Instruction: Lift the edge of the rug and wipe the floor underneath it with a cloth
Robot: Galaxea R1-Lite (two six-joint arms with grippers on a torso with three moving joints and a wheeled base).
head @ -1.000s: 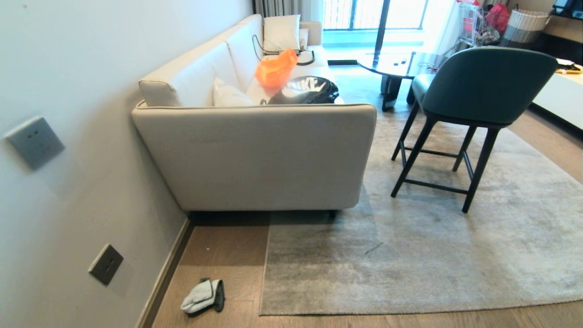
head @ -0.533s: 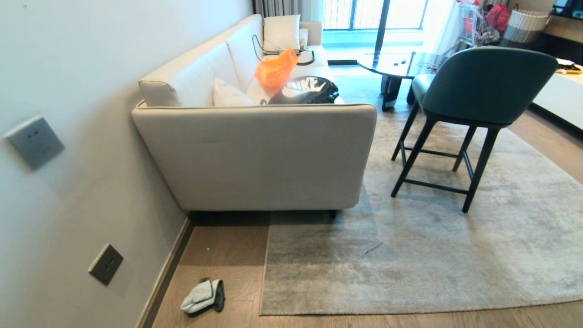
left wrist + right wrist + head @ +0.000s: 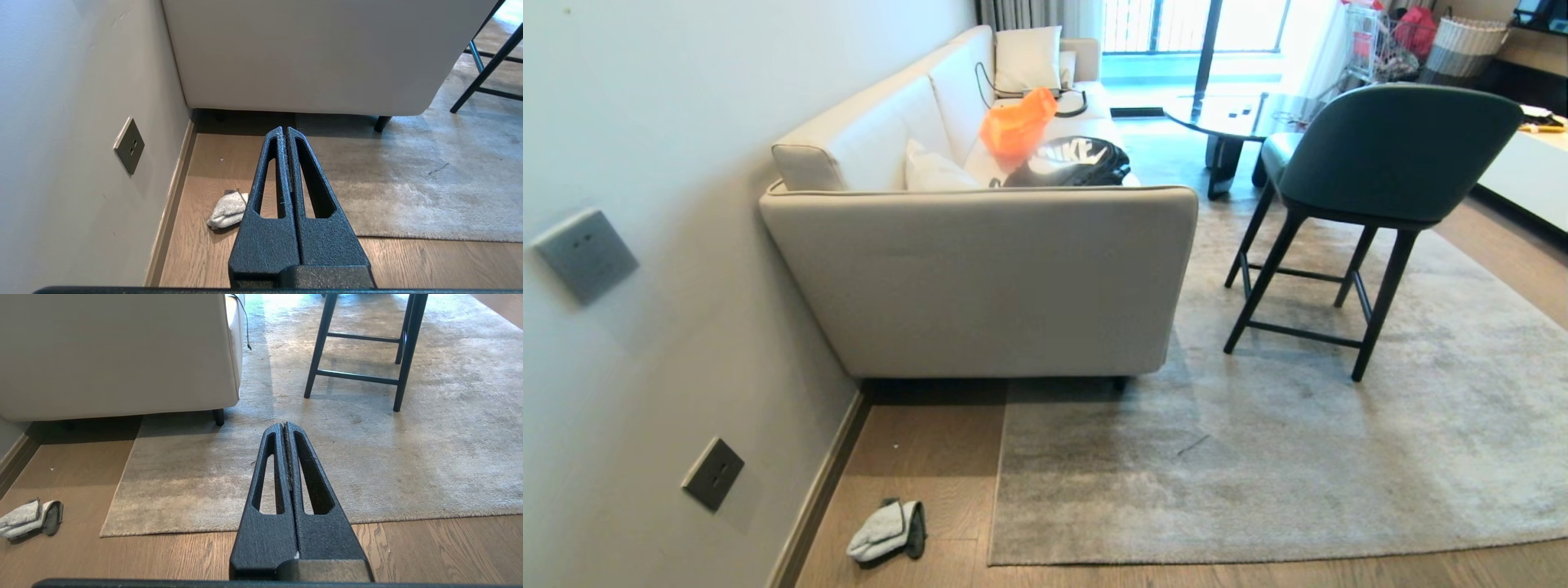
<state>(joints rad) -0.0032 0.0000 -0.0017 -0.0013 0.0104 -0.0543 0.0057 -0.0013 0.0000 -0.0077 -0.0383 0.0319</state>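
Head view: neither arm appears. The rug edge (image 3: pixel 992 490) lies flat on the floor (image 3: pixel 931 457), its square corner at the lower middle, its side border running back to the sofa (image 3: pixel 980 278), whose end panel stands over the rug's far strip. That weight likely pins the far part, so the free corner looks the sensible place to lift. The cloth (image 3: pixel 886 531) lies crumpled on bare planks, near the skirting strip (image 3: pixel 821 490) and just apart from the rug's side border; it rests on no part of the rug. A dark chair (image 3: pixel 1372 171) stands on the rug, well away from the corner. Two wall sockets (image 3: pixel 712 474) sit above the skirting.

Left wrist view: the left hand (image 3: pixel 284 132) is clenched, fingers pressed together, grasping nothing, and hangs above the floor strip between wall and rug. The cloth (image 3: pixel 226 210) lies just beside it in the picture, partly hidden behind one finger. This arm appears better placed for the cloth.

Right wrist view: the right hand (image 3: pixel 284 426) is likewise clenched and empty, over the rug's front border (image 3: pixel 229 528). The cloth (image 3: pixel 28 518) lies well apart from it, toward the wall. This arm looks suited to raising the corner.

Judgement: no step begun; rug unlifted, cloth untouched.
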